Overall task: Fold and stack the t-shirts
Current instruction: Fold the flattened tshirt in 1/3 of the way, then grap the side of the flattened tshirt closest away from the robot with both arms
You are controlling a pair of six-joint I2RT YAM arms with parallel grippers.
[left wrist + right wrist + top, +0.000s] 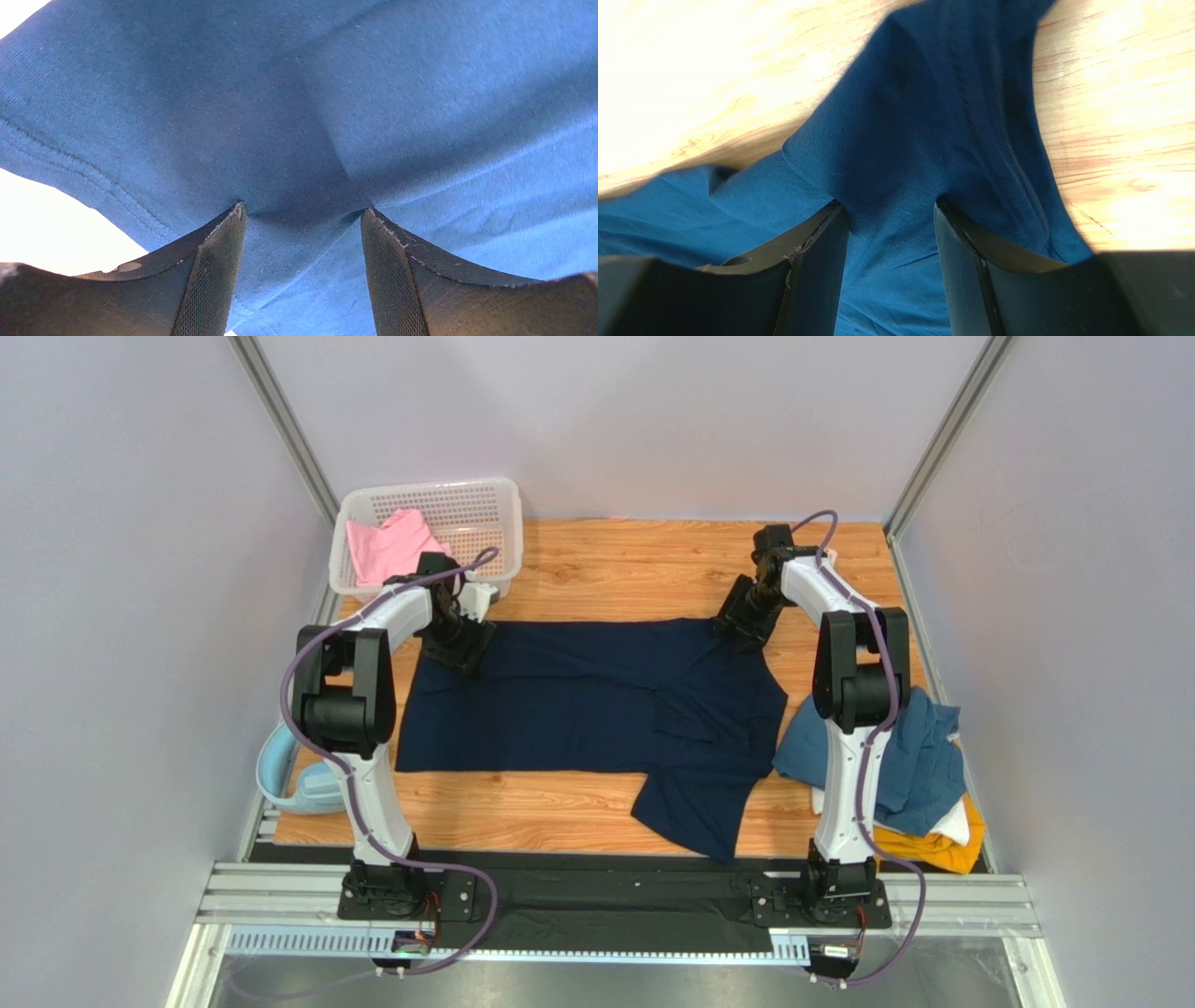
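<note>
While the navy t-shirt (589, 707) lies spread on the wooden desk (617, 567), its long axis runs left to right, with one sleeve trailing toward the near edge. Neither far corner is pinched: the left pincer (302, 231) and the right pincer (891, 217) are both part open on its cloth. A pink t-shirt (386, 546) sits in the white basket (484, 511); teal, white and mustard ones (912, 784) are heaped at the right.

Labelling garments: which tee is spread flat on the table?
The navy tee, spread across the middle with both grippers at its far edge. The pink tee sits crumpled in the basket; teal, white and yellow lie heaped at right.
</note>
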